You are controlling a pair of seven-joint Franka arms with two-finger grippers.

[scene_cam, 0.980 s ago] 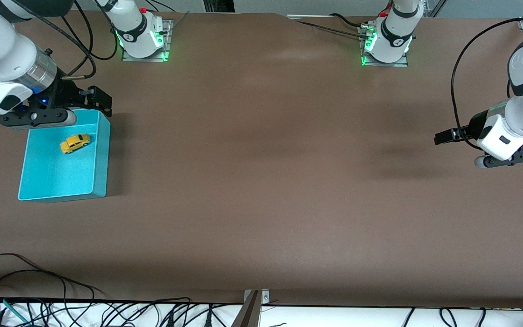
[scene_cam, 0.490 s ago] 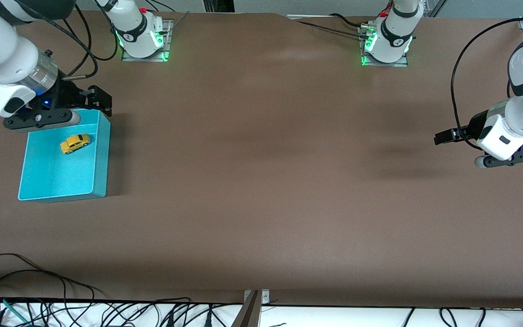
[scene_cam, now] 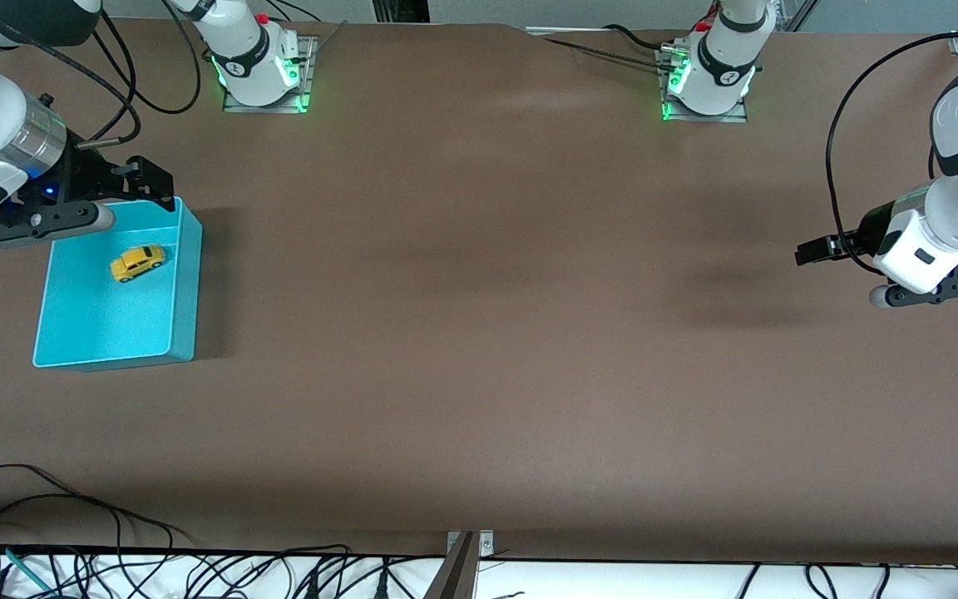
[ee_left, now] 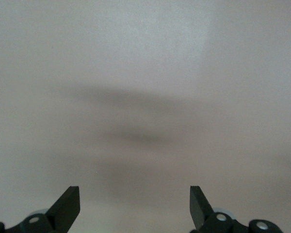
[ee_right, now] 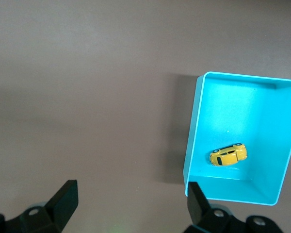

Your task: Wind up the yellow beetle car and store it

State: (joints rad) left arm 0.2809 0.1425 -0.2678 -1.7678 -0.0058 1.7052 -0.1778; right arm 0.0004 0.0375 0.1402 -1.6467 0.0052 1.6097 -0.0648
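Right gripper (scene_cam: 142, 179) empty, jaws spread, over teal bin (scene_cam: 184, 283) rim. Yellow beetle car (scene_cam: 138, 262) in bin, below and just beside it. Left gripper (scene_cam: 812, 251) waits, jaws spread, over bare table (scene_cam: 479, 333).

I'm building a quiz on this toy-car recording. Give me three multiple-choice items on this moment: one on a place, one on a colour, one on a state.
1. Where is the yellow beetle car?
A. on the bare table
B. in the teal bin
C. between the right gripper's jaws

2. What colour is the tabletop?
A. brown
B. white
C. green

3. How do the jaws of the left gripper and the right gripper stand?
A. both shut
B. only the left open
C. both open

Key:
1 B, the car lies on the bin's floor, at the right arm's end of the table.
2 A, the front view shows brown.
3 C, each wrist view shows its jaws apart with nothing between them.
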